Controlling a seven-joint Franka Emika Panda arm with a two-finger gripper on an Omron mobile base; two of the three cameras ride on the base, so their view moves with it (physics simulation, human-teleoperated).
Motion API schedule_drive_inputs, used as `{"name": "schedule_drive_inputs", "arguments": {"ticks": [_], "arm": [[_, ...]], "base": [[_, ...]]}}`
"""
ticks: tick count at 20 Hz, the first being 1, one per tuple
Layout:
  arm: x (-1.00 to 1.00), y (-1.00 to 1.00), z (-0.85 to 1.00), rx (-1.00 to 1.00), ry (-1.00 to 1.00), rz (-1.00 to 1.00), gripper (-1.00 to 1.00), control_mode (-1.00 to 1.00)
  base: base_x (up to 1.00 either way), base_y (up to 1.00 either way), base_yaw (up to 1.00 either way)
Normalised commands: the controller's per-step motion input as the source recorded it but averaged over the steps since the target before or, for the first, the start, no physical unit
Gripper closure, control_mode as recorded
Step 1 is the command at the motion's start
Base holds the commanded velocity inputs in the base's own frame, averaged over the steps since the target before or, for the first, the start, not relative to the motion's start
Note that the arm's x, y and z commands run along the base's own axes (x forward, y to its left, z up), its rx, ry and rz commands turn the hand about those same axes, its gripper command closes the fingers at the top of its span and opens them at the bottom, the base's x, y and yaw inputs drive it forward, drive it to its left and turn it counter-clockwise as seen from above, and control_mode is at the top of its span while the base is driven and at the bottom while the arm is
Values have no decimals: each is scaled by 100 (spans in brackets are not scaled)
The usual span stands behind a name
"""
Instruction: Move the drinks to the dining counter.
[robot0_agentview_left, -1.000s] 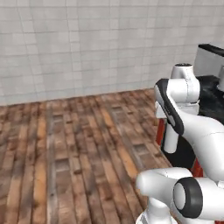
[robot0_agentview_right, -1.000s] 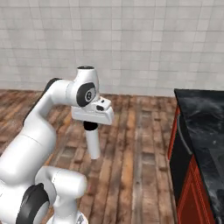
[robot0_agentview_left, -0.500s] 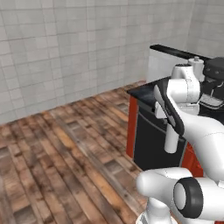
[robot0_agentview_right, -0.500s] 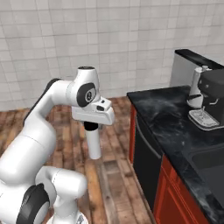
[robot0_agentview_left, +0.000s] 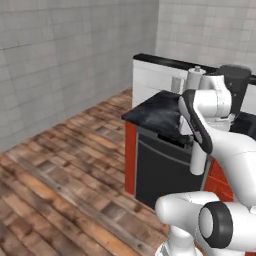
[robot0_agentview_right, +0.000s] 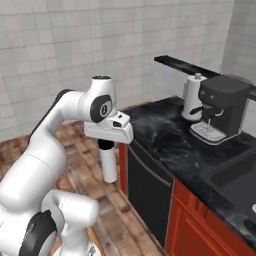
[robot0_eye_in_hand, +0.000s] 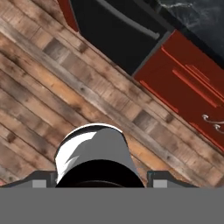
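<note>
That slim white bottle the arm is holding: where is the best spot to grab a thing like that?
Near its top, coming from straight above, as the gripper has it now. The white bottle is a slim upright cylinder, so the jaws likely close well on two opposite sides of its round upper end, and it hangs straight below.

Black counter w/ coffee machine, paper roll.
</note>
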Motion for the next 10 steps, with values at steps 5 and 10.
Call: {"name": "schedule_drive_inputs", "arguments": {"ticks": [5,10], "arm": [[0,0,0,0,0,0,100,100],[0,0,0,0,0,0,100,100]], "base": [[39,100,-38],[32,100,-40]]}}
